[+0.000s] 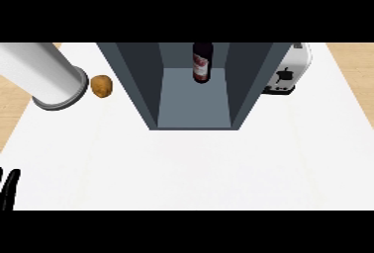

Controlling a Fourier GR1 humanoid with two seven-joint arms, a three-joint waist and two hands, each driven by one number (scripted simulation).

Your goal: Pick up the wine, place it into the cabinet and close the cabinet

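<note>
The wine bottle is dark with a red label. It stands upright at the back of the open grey cabinet, on the cabinet's floor, with no hand touching it. I see no cabinet door across the opening. Only the black fingers of my left hand show, resting straight up at the lower left edge, far from the cabinet. My right hand is out of view.
A thick white cylinder with a grey end slants in from the upper left. A brown potato lies beside it, left of the cabinet. A white toaster stands against the cabinet's right wall. The white counter spreads in front.
</note>
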